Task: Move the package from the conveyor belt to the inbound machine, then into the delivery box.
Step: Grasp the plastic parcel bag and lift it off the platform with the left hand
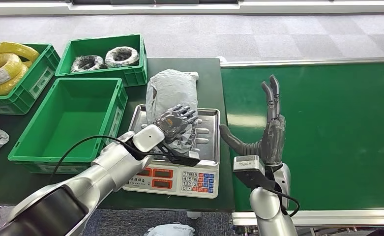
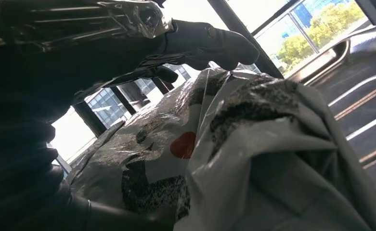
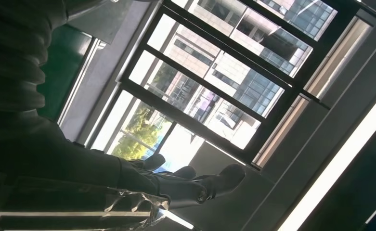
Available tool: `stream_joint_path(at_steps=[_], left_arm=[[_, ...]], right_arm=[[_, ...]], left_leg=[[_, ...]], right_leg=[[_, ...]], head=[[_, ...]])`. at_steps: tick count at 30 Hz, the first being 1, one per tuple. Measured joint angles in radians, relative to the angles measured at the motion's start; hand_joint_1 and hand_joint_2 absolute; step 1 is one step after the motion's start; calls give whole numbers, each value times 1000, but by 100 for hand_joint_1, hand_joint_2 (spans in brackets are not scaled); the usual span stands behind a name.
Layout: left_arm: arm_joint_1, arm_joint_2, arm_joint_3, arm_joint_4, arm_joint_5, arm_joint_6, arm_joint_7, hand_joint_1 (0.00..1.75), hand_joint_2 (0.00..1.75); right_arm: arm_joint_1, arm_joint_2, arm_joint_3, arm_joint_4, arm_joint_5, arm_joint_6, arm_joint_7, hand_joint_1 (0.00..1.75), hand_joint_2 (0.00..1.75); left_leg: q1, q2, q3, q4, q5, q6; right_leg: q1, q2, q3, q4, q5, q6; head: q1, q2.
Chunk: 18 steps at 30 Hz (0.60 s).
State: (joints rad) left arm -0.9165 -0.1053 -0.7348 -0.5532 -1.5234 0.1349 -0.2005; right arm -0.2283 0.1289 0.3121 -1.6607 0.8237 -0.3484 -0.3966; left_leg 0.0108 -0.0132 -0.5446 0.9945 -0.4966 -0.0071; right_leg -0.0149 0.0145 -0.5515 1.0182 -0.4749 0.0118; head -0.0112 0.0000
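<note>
Grey package (image 1: 171,93) lay on scale tray (image 1: 209,142), long axis running away from you, far end overhanging onto tabletop (image 1: 180,66). Your left hand (image 1: 177,125) rested on its near end, fingers (image 2: 205,43) spread open over wrapping; it was not gripping. Right hand (image 1: 273,123) stood over conveyor belt (image 1: 327,132), fingers straight, holding nothing. Empty green box (image 1: 67,123) sat just left of scale. Far crates held wire coils (image 1: 103,59).

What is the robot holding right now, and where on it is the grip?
The left hand does not grip but rests open on the grey package at its near end, over the scale's tray. The right hand holds nothing.
</note>
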Motion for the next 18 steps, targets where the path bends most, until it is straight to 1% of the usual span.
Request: stream_joint_path(at_steps=[3,8,12,18], left_arm=[[-21,6,-18,35,24,-14,-20,175,175],[-46,27,-29,48,37,-16,-16,175,175],[-47,31,-32,50,41,-16,-15,175,175],[-48,84,-43,61,70,0,-18,175,175]], right_arm=[[1,-5,7,-4,-6,-15,-4,0,175],[-8,-6,17,-11,-15,-21,-5,0,175],[-9,-6,18,-11,-16,-21,-5,0,175],[-20,-14,29,-2,-27,-20,-16,0,175]], left_leg=[[1,2,7,0,-2,0],[2,2,-7,0,11,-4],[2,3,-8,0,12,-4],[3,4,-6,-1,10,-6]], right_leg=[[1,2,6,0,-1,-1],[3,3,-9,1,8,-3],[3,3,-10,1,9,-3],[3,5,-9,1,7,-4]], head=[[0,0],[0,0],[0,0],[0,0]])
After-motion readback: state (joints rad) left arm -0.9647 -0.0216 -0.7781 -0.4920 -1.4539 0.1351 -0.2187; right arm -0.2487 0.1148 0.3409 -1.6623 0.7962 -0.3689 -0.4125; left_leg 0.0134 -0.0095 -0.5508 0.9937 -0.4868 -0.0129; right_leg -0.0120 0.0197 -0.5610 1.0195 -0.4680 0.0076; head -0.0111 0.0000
